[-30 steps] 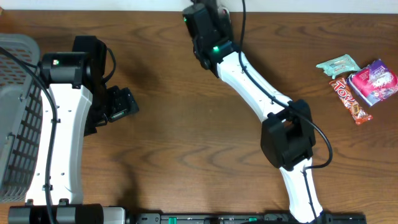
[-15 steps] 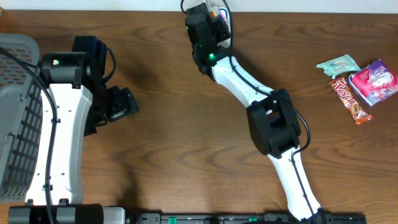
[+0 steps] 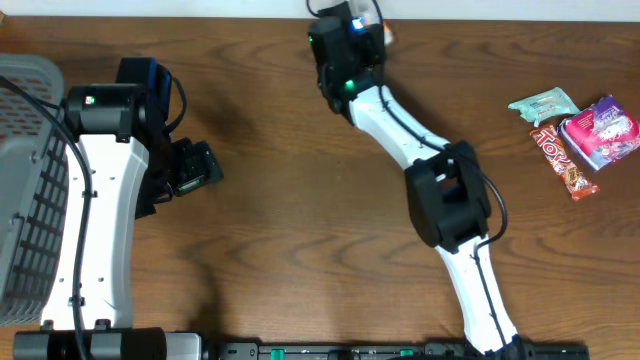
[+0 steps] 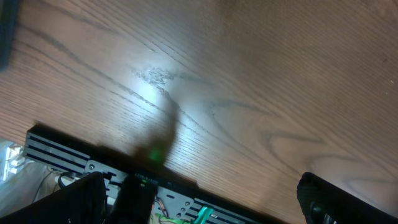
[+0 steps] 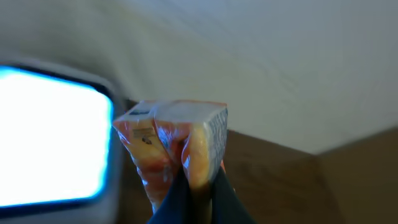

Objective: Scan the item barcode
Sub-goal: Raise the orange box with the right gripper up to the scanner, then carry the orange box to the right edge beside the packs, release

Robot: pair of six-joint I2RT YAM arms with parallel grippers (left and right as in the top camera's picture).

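Note:
At the table's far edge my right gripper (image 3: 366, 24) is shut on the item, an orange and white plastic packet (image 5: 171, 140) of which only an orange tip (image 3: 386, 34) shows from overhead. In the right wrist view my gripper (image 5: 199, 186) pinches the packet's lower end and holds it upright next to a bright glowing screen (image 5: 50, 143) on the left. No barcode shows on the packet. My left gripper (image 3: 195, 166) hangs open over the left side of the table, with nothing between its fingers (image 4: 68, 202).
A grey basket (image 3: 25, 180) stands at the left edge. At the far right lie a teal packet (image 3: 543, 103), a purple packet (image 3: 600, 132) and a red candy bar (image 3: 563, 160). A black rail (image 3: 350, 350) runs along the table's front edge.
My right wrist has shifted a little to the right along the far edge with the packet, and its elbow has swung left. The left arm has not moved.

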